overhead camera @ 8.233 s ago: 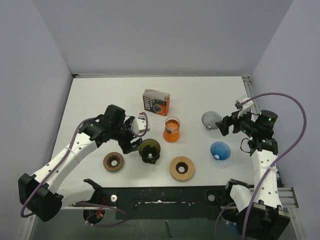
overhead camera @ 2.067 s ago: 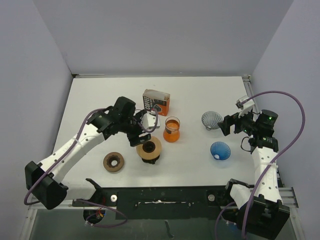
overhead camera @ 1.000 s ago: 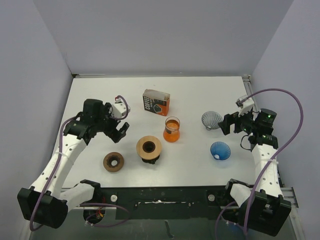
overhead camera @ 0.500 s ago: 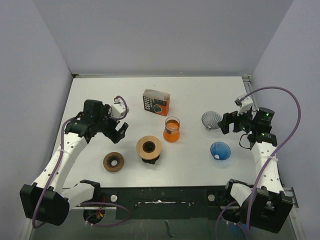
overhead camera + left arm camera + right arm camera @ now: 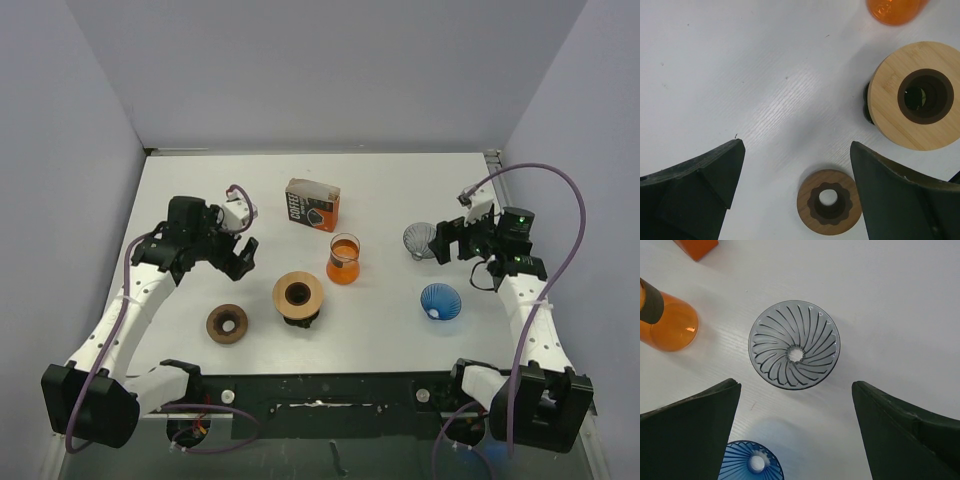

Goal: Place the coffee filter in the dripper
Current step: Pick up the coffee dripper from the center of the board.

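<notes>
Currently left tool (image 5: 796, 147) gapes empty over wooden ring (image 5: 829, 208); right tool (image 5: 796, 384) gapes over grey dripper (image 5: 795, 345).

Two ribbed cone drippers were counted: a grey dripper (image 5: 422, 240) and a blue dripper (image 5: 440, 302). Two wooden rings were counted: a pale wooden ring (image 5: 298, 293) and a darker wooden ring (image 5: 227, 323). One orange carafe (image 5: 343, 259) and one coffee box (image 5: 312, 204) were counted. One dark piece (image 5: 865, 102) was glimpsed beneath the pale wooden ring, kind unclear.
</notes>
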`<control>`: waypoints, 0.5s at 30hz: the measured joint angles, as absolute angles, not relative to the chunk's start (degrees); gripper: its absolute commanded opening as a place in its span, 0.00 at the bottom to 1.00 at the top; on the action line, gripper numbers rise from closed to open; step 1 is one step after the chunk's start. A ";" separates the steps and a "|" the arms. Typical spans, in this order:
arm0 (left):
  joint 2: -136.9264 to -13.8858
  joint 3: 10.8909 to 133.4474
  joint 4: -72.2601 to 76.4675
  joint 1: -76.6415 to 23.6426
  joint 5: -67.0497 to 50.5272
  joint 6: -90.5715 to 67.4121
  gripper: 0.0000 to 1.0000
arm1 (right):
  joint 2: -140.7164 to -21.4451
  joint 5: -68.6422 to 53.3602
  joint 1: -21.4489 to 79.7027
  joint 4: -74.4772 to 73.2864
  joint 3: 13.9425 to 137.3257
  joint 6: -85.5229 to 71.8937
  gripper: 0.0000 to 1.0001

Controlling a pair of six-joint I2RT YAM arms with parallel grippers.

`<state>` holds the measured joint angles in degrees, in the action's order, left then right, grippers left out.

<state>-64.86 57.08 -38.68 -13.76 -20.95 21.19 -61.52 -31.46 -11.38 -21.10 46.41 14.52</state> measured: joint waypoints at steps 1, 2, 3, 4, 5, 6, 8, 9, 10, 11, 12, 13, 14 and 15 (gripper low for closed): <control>-64.86 57.08 -38.70 -13.78 -20.73 21.02 0.86 | -61.71 -31.27 -11.11 -21.10 46.41 14.55 0.99; -64.93 57.08 -38.70 -13.78 -20.47 20.88 0.86 | -61.84 -30.98 -10.96 -21.15 46.41 14.55 0.99; -65.04 57.08 -38.72 -13.78 -20.14 20.69 0.85 | -61.95 -30.83 -10.76 -21.12 46.41 14.55 0.98; -65.14 57.08 -38.74 -13.78 -19.81 20.58 0.85 | -62.04 -30.59 -10.72 -21.12 46.46 14.55 0.98; -65.23 57.08 -38.79 -13.76 -19.55 20.53 0.85 | -62.17 -30.33 -10.50 -21.15 46.59 14.55 0.97; -65.25 57.01 -38.83 -13.76 -19.29 20.53 0.85 | -62.33 -30.11 -10.39 -21.17 46.70 14.57 0.96; -65.25 56.82 -39.00 -13.76 -18.98 20.56 0.84 | -62.70 -29.43 -10.07 -21.74 47.18 14.87 0.95; -65.25 56.71 -39.09 -13.78 -18.83 20.58 0.84 | -62.81 -29.04 -9.89 -22.57 47.51 15.51 0.95; -65.23 56.51 -39.16 -13.76 -18.76 20.62 0.84 | -62.81 -28.69 -9.63 -23.59 47.86 16.43 0.94; -65.21 56.36 -39.27 -13.76 -18.72 20.64 0.83 | -62.81 -28.38 -9.32 -25.02 48.29 17.78 0.93; -65.14 56.10 -39.27 -13.78 -18.68 20.71 0.83 | -62.81 -28.23 -9.19 -26.11 48.62 18.81 0.92; -65.08 55.83 -39.31 -13.78 -18.65 20.78 0.83 | -62.81 -27.99 -9.02 -27.62 48.99 20.45 0.92; -65.04 55.64 -39.33 -13.78 -18.63 20.88 0.82 | -62.81 -27.81 -8.93 -29.41 49.36 22.22 0.90; -64.93 55.46 -39.40 -13.78 -18.61 21.06 0.82 | -62.81 -27.57 -8.91 -31.29 49.65 24.01 0.89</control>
<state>-64.93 55.46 -39.40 -13.78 -18.61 21.06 -62.81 -27.57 -8.91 -31.29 49.65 24.01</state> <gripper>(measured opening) 0.832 0.922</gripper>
